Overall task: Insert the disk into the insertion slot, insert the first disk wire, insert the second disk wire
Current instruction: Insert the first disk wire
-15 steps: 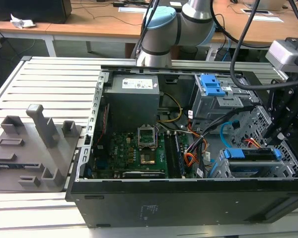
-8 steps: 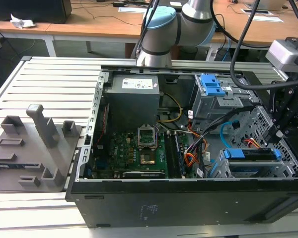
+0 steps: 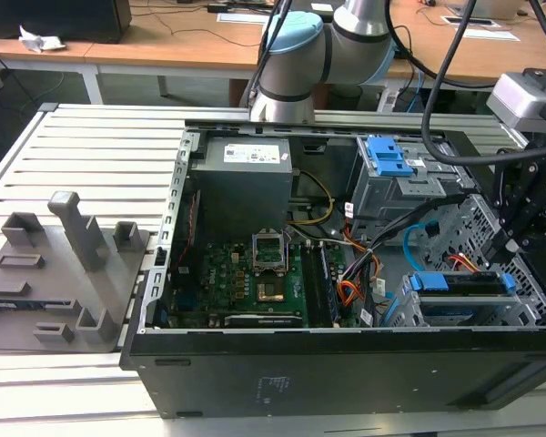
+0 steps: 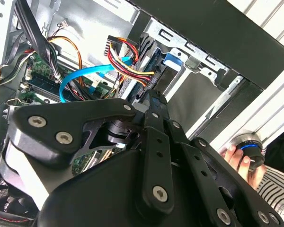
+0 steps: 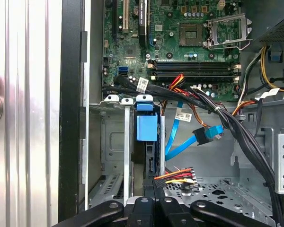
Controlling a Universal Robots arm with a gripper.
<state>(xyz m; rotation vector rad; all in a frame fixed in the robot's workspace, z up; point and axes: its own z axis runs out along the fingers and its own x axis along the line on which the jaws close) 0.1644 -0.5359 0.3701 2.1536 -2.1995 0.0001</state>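
Black linkages of the hand point(image 5: 154, 202) sit closest in both wrist views, and the hand point(image 4: 154, 101) reaches down into the open computer case point(image 3: 346, 373) right at the insertion slot point(image 5: 114, 137). The hand is together; whether it is clamped on something thin cannot be told.

The disk point(image 5: 149, 158) sits inside the insertion slot, with its light blue pull tab point(image 5: 146, 127) at the slot's mouth. In the exterior view the disk point(image 3: 464, 284) lies as a dark bar in the low silver insertion slot point(image 3: 455, 314), and the hand point(image 3: 512, 238) hangs just above it.

The first disk wire point(image 5: 179, 176) ends in a small dark plug just in front of the hand, against the end of the disk. Whether the plug is seated cannot be told.

The second disk wire point(image 5: 176, 139) curves beside the insertion slot. Its dark plug point(image 5: 203, 135) hangs free, apart from the disk. In the second wrist view the second disk wire point(image 4: 80, 75) forms a blue loop beyond the slot.

The motherboard point(image 5: 180, 42) lies past the insertion slot, deeper in the case. A taller grey cage point(image 3: 387, 159) with a blue latch stands behind the slot in the exterior view.

A person's hand point(image 4: 236, 156) rests on a round knob point(image 4: 248, 144) outside the case, near the slot's end. The case stands on a slatted metal surface point(image 3: 100, 155), and a grey fixture point(image 3: 64, 264) lies on that surface well apart from the slot.
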